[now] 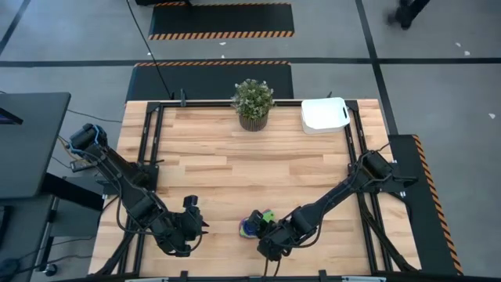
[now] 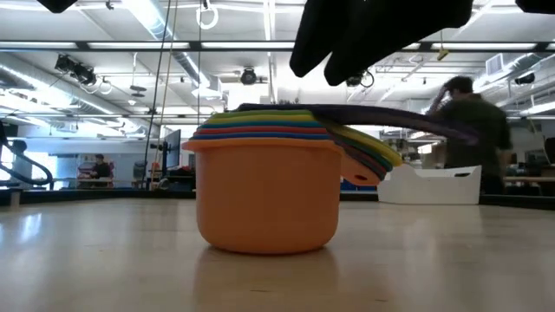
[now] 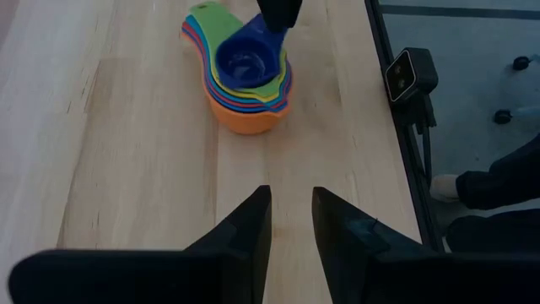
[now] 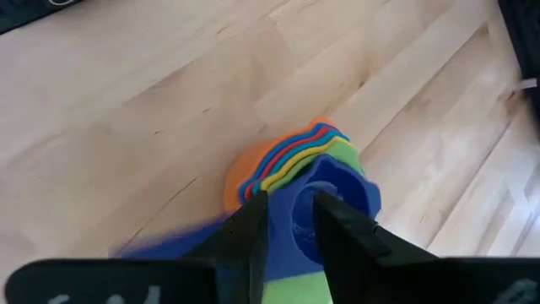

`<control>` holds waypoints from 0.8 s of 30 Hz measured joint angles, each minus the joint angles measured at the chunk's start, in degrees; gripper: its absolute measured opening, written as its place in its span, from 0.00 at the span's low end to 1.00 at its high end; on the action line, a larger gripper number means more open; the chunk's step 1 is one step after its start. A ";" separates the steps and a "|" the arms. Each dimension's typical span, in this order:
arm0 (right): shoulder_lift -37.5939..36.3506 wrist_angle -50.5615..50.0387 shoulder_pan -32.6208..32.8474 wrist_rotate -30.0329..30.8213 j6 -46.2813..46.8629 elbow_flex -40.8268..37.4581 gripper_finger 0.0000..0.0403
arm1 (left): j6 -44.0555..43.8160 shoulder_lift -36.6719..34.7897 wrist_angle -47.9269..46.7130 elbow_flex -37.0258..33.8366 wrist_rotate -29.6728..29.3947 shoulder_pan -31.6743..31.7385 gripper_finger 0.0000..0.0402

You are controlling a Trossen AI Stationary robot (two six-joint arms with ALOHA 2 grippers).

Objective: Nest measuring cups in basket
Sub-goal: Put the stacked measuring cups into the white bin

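Right now the measuring cups sit nested in one stack on the wooden counter, at about six o'clock, close to the near edge. The orange cup is the outermost shell, with coloured rims layered inside it and a dark blue cup on top; the handles fan out together to one side. My right gripper is directly over that stack, its jaws straddling the dark blue cup's handle with a narrow gap, and whether they actually pinch it I cannot tell. My left gripper waits at about seven o'clock, apart from the stack, jaws a little open and holding nothing. The basket stands at about one o'clock, well apart from the cups. A potted plant is at twelve o'clock, beside the basket. Beyond the counter, a person stands in the room.
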 joint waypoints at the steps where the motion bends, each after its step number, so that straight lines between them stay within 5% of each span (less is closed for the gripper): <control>1: 0.00 0.08 -0.02 0.00 0.00 0.00 0.25 | 0.00 0.00 0.00 0.00 0.00 0.00 0.24; 11: 0.00 -0.92 0.90 2.09 2.95 -0.02 0.25 | -0.09 0.00 0.02 0.00 0.00 0.00 0.24; 18: -0.11 -1.10 2.74 -0.27 17.47 3.69 0.21 | -0.04 0.02 0.00 0.00 0.00 0.00 0.24; 24: -0.04 0.47 3.24 -7.30 35.29 4.52 0.03 | -0.02 0.02 0.00 0.00 0.00 0.00 0.24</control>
